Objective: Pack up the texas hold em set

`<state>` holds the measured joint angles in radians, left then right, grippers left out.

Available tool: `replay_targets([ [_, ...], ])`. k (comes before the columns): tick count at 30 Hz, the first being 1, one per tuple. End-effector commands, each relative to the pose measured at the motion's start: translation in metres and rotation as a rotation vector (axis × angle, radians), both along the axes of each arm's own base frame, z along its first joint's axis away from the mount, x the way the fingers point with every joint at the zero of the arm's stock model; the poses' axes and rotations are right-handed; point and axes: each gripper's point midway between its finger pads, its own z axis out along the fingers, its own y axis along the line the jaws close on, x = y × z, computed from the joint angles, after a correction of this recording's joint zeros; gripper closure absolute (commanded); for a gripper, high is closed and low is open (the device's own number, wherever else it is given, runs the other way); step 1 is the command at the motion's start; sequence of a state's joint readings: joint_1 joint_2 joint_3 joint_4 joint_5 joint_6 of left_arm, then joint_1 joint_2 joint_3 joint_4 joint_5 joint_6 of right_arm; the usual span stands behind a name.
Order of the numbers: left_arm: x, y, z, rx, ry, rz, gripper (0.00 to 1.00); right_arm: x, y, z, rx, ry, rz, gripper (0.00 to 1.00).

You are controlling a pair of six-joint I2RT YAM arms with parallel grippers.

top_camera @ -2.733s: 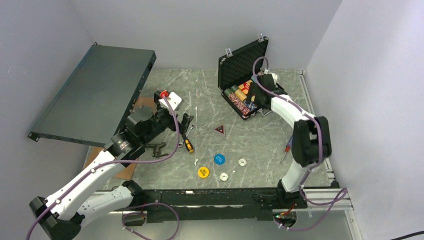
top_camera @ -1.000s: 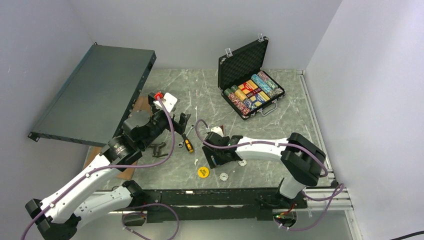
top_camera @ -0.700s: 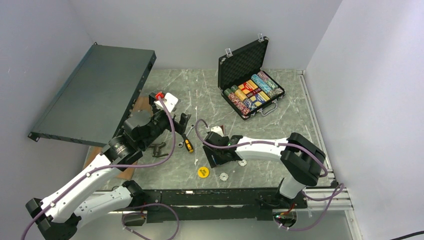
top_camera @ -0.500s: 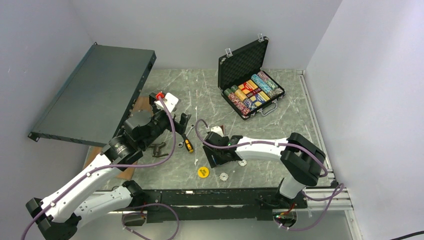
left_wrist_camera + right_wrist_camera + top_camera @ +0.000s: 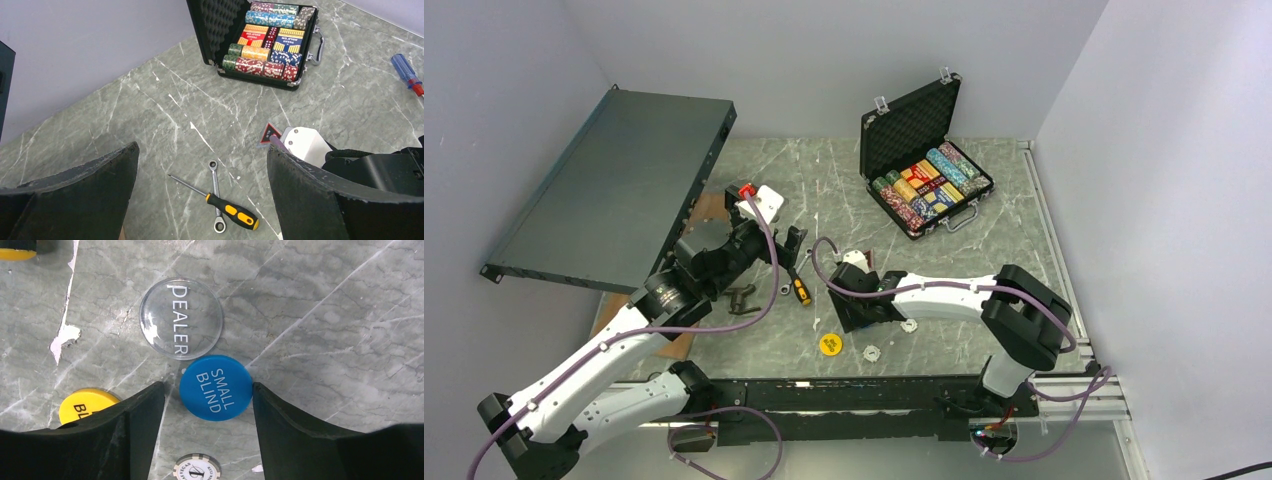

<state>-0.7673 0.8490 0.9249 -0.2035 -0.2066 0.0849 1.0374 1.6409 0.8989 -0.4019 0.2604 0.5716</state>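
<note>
The black briefcase (image 5: 944, 205) stands open at the back right, rows of multicoloured chips (image 5: 927, 183) inside; it also shows in the left wrist view (image 5: 260, 80). My right gripper (image 5: 856, 312) is low over the table at the front middle. In the right wrist view it (image 5: 207, 390) is open around the blue SMALL BLIND button (image 5: 216, 387); the right finger touches the button's edge, the left stands a little apart. A clear DEALER button (image 5: 180, 318), a yellow button (image 5: 87, 404) and a white chip (image 5: 196, 469) lie close by. My left gripper (image 5: 202, 147) is open and empty.
A yellow-handled screwdriver (image 5: 234, 213) and a wrench (image 5: 215, 192) lie crossed below the left gripper. A red triangle card (image 5: 270, 134) and a blue-handled screwdriver (image 5: 406, 74) lie on the marble. A large dark-grey panel (image 5: 614, 185) leans at the left. Two white chips (image 5: 871, 352) lie near the front.
The right arm has swung from the briefcase to the buttons at the front and come down around the blue one. Over the last second it has barely moved. The left gripper shifted slightly.
</note>
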Motion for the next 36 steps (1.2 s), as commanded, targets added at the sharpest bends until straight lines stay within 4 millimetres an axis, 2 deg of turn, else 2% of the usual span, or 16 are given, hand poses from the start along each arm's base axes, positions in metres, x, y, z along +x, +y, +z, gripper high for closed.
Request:
replay_targets([
  [1, -0.001, -0.004, 0.02, -0.049, -0.031, -0.014, 0.01, -0.005, -0.007, -0.008, -0.033, 0.017, -0.007, 0.36],
  [10, -0.002, -0.005, 0.02, -0.048, -0.028, -0.019, 0.01, -0.004, -0.014, -0.002, -0.062, 0.005, -0.011, 0.36],
  [15, -0.001, -0.005, 0.019, -0.047, -0.028, -0.017, 0.01, -0.006, -0.014, -0.004, -0.051, 0.01, -0.011, 0.47],
  [21, -0.001, -0.007, 0.017, -0.044, -0.021, -0.021, 0.01, 0.002, -0.011, 0.004, -0.028, -0.031, -0.031, 0.52],
  [30, 0.0, -0.006, 0.017, -0.04, -0.022, -0.015, 0.01, 0.016, -0.012, 0.023, -0.009, -0.113, -0.083, 0.59],
  [36, -0.001, -0.006, 0.018, -0.045, -0.024, -0.019, 0.01, 0.035, -0.029, 0.056, 0.049, -0.223, -0.173, 0.64],
])
